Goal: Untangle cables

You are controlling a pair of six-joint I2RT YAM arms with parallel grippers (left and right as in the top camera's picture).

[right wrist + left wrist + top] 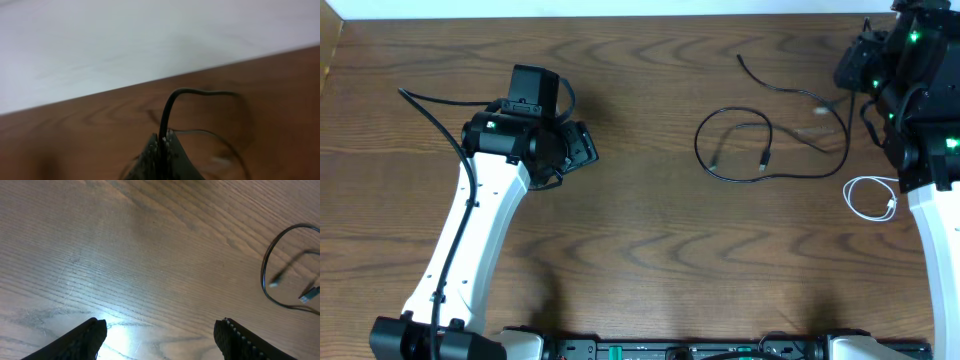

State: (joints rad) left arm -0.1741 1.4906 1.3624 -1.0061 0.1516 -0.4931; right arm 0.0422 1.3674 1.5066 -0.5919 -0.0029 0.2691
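1. right gripper (164,143), at the bottom centre of its wrist view, is pinched closed on the black cable (168,107), which rises from between the fingers and bends off to the right.
2. left gripper (161,326) hangs with its jaws spread wide and nothing between them. only bare table (150,255) lies under it, and part of the black loop shows at the right edge of that view.
3. from overhead, the black cable (699,140) lies right of centre as one big loop crossing over itself, with two plug ends resting inside it. its far stretch runs to the upper left, ending free on the open table.
4. white cable (853,208) sits as a small coil at the right edge, just beside the black one. i cannot see them crossing.
5. judgement: the two cords look mostly parted, so the task seems well along. what is left is to draw the black loop open and lay it out straight, clear of the white coil.
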